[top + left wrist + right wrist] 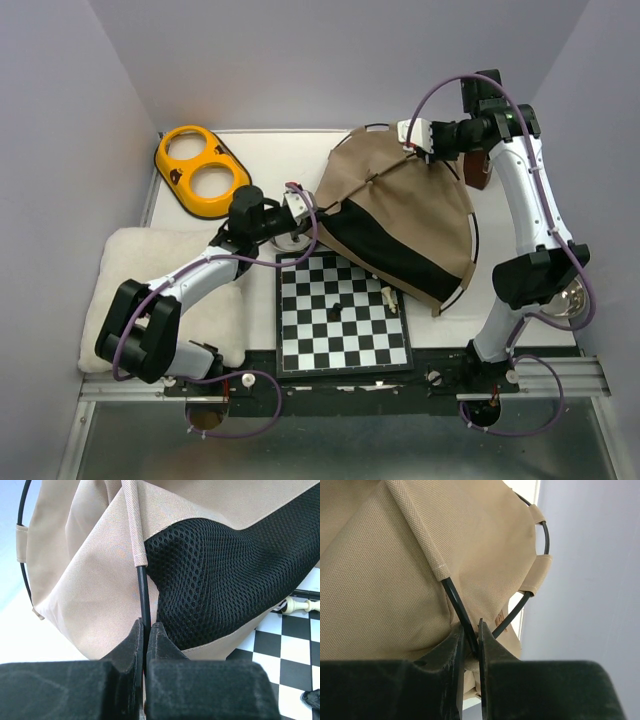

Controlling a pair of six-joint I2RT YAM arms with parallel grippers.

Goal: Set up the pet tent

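Note:
The pet tent (400, 200) is tan fabric with a black mesh panel (385, 248). It lies partly raised at the back right, and its lower edge overlaps the chessboard. My left gripper (300, 208) is at the tent's left corner. In the left wrist view the left gripper (146, 626) is shut on a thin black pole (143, 595) that comes out of a tan sleeve. My right gripper (416, 137) is at the tent's far top edge. In the right wrist view the right gripper (471, 630) is shut on the same black pole (454, 596) together with a fold of fabric.
A chessboard (343, 330) lies front centre with a black piece (337, 308) and a white piece (389, 298) on it. A yellow double bowl (200, 170) stands at the back left. A fluffy white cushion (140, 262) lies under the left arm. Walls enclose the table.

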